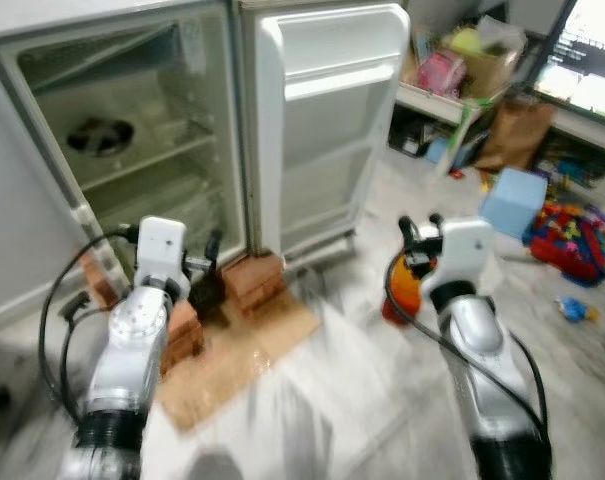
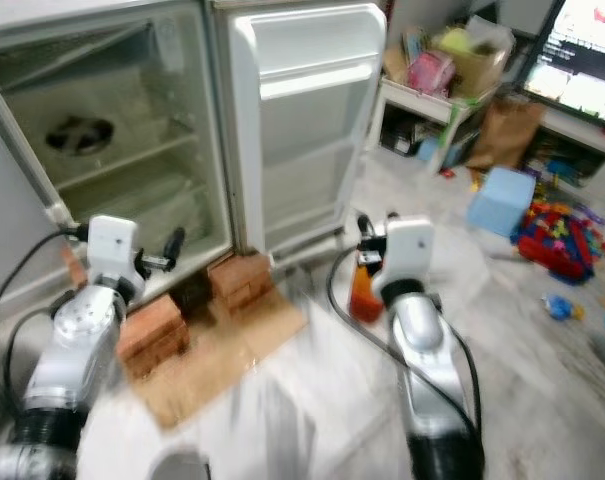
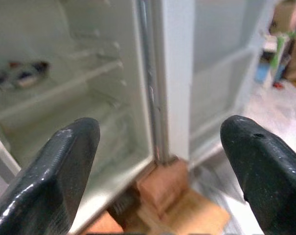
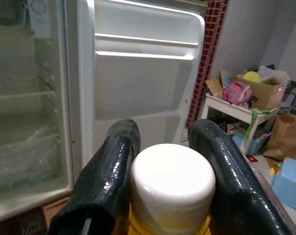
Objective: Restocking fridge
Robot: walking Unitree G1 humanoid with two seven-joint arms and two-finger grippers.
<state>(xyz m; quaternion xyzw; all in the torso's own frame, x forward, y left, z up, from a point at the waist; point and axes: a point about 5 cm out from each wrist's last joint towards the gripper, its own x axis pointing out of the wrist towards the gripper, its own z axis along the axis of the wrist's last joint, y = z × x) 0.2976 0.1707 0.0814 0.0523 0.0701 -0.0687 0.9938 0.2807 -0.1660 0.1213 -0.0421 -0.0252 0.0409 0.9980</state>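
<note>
The fridge stands open ahead of me, a dark round object on one of its wire shelves, its white door swung wide to the right. My right gripper is shut on an orange bottle with a white cap, held upright in front of the door. The two black fingers press against the cap's sides in the right wrist view. My left gripper is open and holds nothing, raised near the fridge's lower edge.
Red bricks and a cardboard sheet lie on the floor under the fridge front. At the right are a blue box, scattered toys, a paper bag and a low white shelf with clutter.
</note>
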